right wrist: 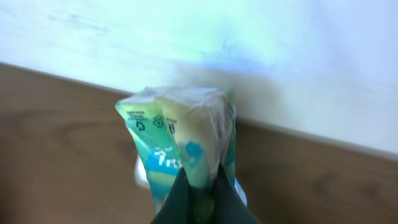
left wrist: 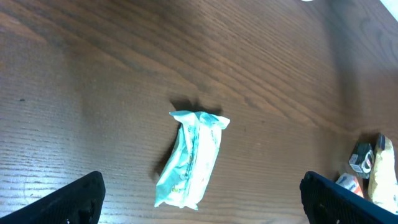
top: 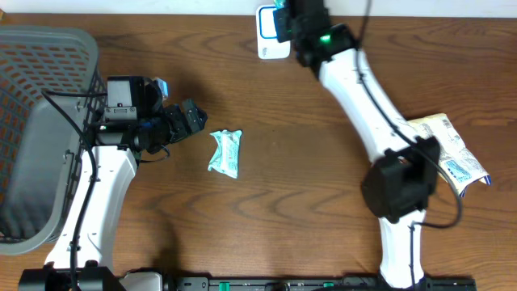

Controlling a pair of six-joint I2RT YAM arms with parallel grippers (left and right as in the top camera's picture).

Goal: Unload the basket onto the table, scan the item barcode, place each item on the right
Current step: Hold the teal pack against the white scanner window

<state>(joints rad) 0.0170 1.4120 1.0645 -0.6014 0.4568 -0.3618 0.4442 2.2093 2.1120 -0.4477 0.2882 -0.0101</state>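
A grey wire-mesh basket (top: pixel 32 129) sits at the far left of the brown wooden tabletop (top: pixel 307 186). Just beside it, the left end effector (top: pixel 196 119) hangs with its jaws spread wide and empty, pointing at a small crumpled teal-and-white plastic packet (left wrist: pixel 189 158) that lies near it, untouched. Further right, at the far edge, the right end effector (right wrist: pixel 199 196) is pinched tight on the lower end of a green-and-teal film packet (right wrist: pixel 180 134), the item to scan, holding it above a white rounded block (top: pixel 273 48), probably the scanner. At the far right a cream-and-blue printed pouch (top: pixel 452 149) lies flat, partly under the right arm.

The grip is on a narrow fold of soft film, so the packet could sag or slip out. The barcode is not visible, so it may face away from the scanner, and wrinkles could spoil a read.

Count: one basket, two arms, several packets (one held, the others lying), one white block.
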